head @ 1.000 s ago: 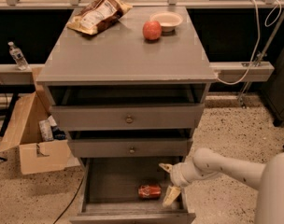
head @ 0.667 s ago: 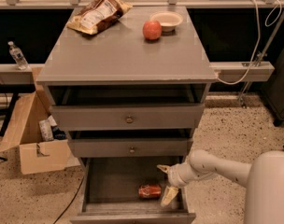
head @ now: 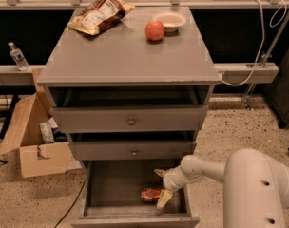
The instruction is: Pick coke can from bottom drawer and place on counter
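One arm is in play, and its pale, rounded shell fills the near right corner, reaching left and down into the bottom drawer (head: 111, 184), which stands well open. The gripper (head: 162, 186) sits low inside that drawer on its right side. Its two tan fingers are spread apart, one up near the drawer above and one down by the floor.

Just left of it lies the coke can (head: 149, 194), on its side on the plain grey drawer floor. Its right end is touching the lower finger or just short of it; I can't tell which. Nothing is clamped yet by my read, so this is the closing-in part of the pick.

To do it well, the fingers want to straddle the can's round body across its middle, not its ends. Thin, smooth aluminium lying on its side will roll from a glancing push. Squeeze firmly but gently, since that wall dents. Then lift to clear the front lip and the middle drawer (head: 101, 151) overhead before swinging out.

Above that is the top drawer (head: 97, 120), shallow, grey, with a small round knob. Beyond it the counter (head: 130, 61) is flat, matte grey, with bare space up front for a landing. At its far end sit a round red apple (head: 155, 31), a shallow pale bowl (head: 169, 20) just beside it, and a crinkled snack bag (head: 98, 14) on the left.
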`<state>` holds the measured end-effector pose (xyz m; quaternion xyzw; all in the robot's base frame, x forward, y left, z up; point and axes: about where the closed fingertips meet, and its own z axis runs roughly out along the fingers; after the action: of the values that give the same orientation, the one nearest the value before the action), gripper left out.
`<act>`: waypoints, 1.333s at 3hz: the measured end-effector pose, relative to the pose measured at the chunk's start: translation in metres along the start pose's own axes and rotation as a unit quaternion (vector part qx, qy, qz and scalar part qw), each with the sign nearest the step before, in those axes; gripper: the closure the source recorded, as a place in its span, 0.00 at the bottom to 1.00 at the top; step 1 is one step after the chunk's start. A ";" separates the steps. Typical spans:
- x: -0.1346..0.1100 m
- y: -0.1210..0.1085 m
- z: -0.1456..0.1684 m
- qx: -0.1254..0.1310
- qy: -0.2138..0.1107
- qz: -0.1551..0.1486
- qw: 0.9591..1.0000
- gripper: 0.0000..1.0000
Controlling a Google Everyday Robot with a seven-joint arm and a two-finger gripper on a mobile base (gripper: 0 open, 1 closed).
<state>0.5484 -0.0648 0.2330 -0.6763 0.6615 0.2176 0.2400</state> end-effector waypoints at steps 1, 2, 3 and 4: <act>0.011 -0.005 0.024 0.004 0.021 0.005 1.000 0.00; 0.023 -0.007 0.043 0.009 0.039 0.008 0.999 0.00; 0.034 -0.007 0.059 0.013 0.054 0.007 0.998 0.00; 0.046 -0.003 0.074 0.014 0.067 0.005 0.998 0.27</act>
<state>0.5549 -0.0557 0.1466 -0.6826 0.6826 0.1639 0.2030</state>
